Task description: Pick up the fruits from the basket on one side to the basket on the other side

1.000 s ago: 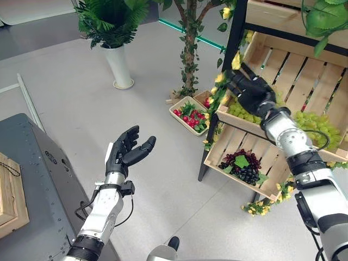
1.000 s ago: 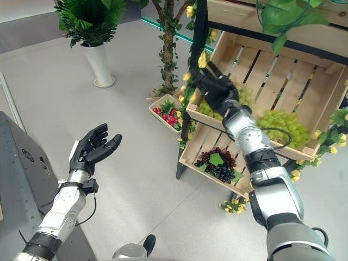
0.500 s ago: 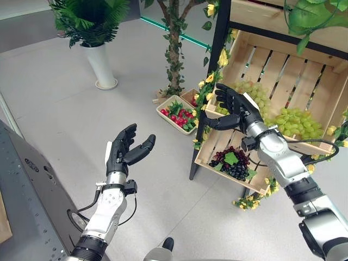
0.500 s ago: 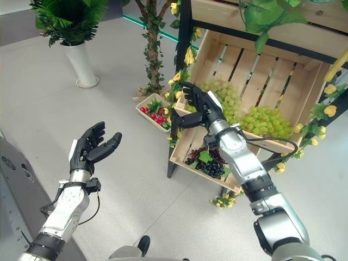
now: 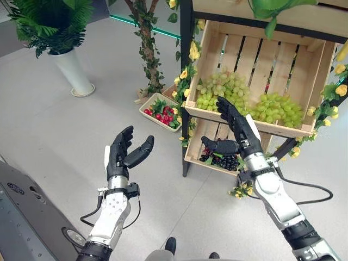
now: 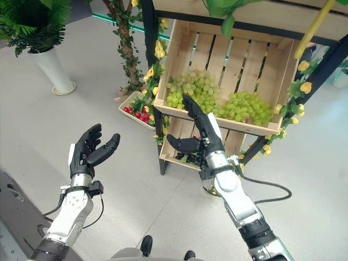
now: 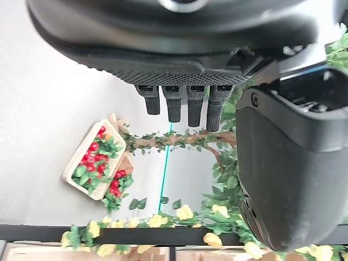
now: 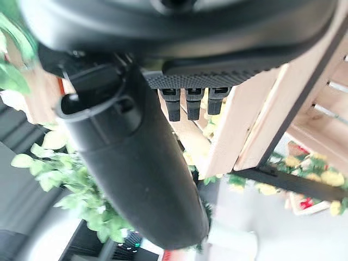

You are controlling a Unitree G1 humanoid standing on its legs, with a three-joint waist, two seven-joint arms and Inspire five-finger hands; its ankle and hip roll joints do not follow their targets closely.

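A wooden crate [image 5: 247, 122] on the shelf holds two bunches of green grapes [image 5: 222, 89]. Below it, a lower crate holds dark grapes [image 5: 220, 161]. A small basket of red fruits [image 5: 159, 112] sits on the floor by the shelf post and shows again as the red fruit basket [image 7: 97, 166] in the left wrist view. My right hand [image 5: 237, 132] is open in front of the grape crate's front board, fingers straight, holding nothing. My left hand [image 5: 120, 157] is raised over the floor, open and empty, well left of the shelf.
The black shelf post [image 5: 185, 81] is wound with yellow flowers. A vine-wrapped trunk [image 5: 145, 49] and a potted plant in a white vase [image 5: 70, 70] stand behind. A grey cabinet corner [image 5: 22, 217] lies at lower left. Open grey floor lies between the hands.
The camera has swung, shifting the whole scene. My right hand has drawn back out of the green grape crate, down toward me, still empty. The left hand holds the same pose.
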